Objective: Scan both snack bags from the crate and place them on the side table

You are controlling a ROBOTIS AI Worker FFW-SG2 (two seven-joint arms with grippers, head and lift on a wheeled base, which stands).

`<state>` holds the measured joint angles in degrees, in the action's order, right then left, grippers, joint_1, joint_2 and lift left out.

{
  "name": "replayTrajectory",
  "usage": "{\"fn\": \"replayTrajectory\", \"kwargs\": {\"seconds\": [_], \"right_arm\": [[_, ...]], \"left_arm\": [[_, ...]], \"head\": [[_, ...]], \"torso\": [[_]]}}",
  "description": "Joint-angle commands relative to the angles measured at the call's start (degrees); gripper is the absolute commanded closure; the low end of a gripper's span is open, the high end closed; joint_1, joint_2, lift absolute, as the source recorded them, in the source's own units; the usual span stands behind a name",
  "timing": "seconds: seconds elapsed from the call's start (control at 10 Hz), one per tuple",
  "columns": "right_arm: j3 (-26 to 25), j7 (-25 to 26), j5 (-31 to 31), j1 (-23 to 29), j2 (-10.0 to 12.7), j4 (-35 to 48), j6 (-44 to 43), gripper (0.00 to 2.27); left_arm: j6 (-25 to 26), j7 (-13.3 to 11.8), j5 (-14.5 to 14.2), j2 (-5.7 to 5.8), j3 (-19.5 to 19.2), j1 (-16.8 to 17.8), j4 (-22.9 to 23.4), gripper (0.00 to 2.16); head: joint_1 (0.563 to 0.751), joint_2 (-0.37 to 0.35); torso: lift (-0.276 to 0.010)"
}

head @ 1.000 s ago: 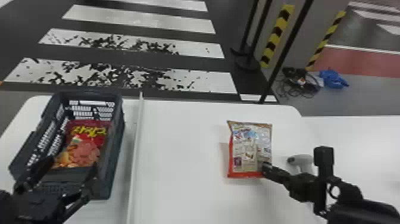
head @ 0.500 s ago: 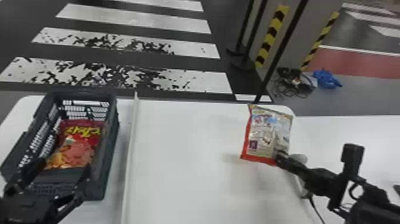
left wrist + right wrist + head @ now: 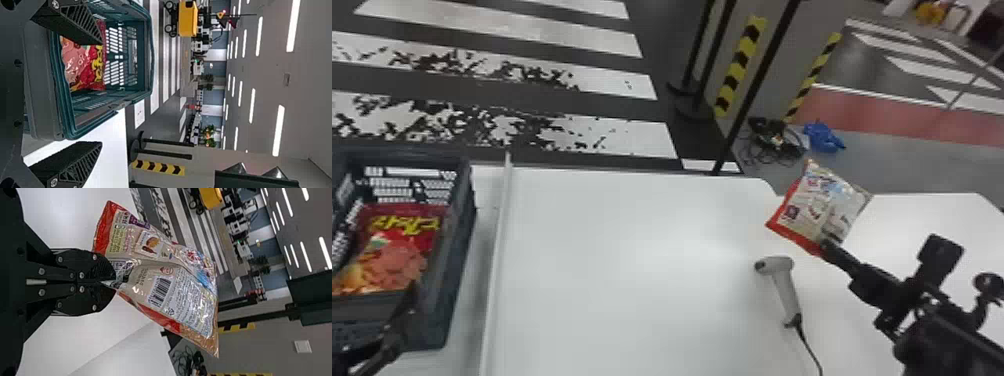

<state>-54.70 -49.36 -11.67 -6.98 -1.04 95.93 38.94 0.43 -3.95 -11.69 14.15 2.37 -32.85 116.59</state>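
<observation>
On our head view's clock face, the first snack bag is at three o'clock, raised and tilted, one corner pinched in our right claw. In the right wrist view, that claw's fingers are together on the bag, and its barcode shows.

The handheld scanner lies at four o'clock on the white bench, its cable trailing down towards five. Our crate sits at nine o'clock, with the second snack bag, red with yellow lettering, inside it.

Our left claw is at eight o'clock, beside the crate's near end; in the left wrist view we see its fingers spread wide, gripping nothing.
</observation>
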Motion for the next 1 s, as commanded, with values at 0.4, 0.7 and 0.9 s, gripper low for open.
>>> {"fn": "replayTrajectory", "kwargs": {"seconds": [0.4,0.7,0.9], "right_arm": [[-3.7,21.5,10.9,-0.5,-10.5,-21.8,-10.9,2.22],[-3.8,25.0,10.8,-2.8,-16.0,-33.3,-15.1,2.20],[-3.9,26.2,10.4,-3.0,-16.4,-36.4,-20.2,0.94]], "left_arm": [[-1.3,-0.3,0.0,0.09,-0.4,-1.1,0.5,0.09],[-2.4,-0.4,-0.3,0.18,-0.6,-2.0,0.7,0.09],[-3.3,-0.4,-0.3,0.18,-0.7,-2.4,0.8,0.09]], "head": [[0.695,-0.350],[0.695,-0.350],[0.695,-0.350]], "torso": [[-0.098],[-0.098],[-0.098]]}}
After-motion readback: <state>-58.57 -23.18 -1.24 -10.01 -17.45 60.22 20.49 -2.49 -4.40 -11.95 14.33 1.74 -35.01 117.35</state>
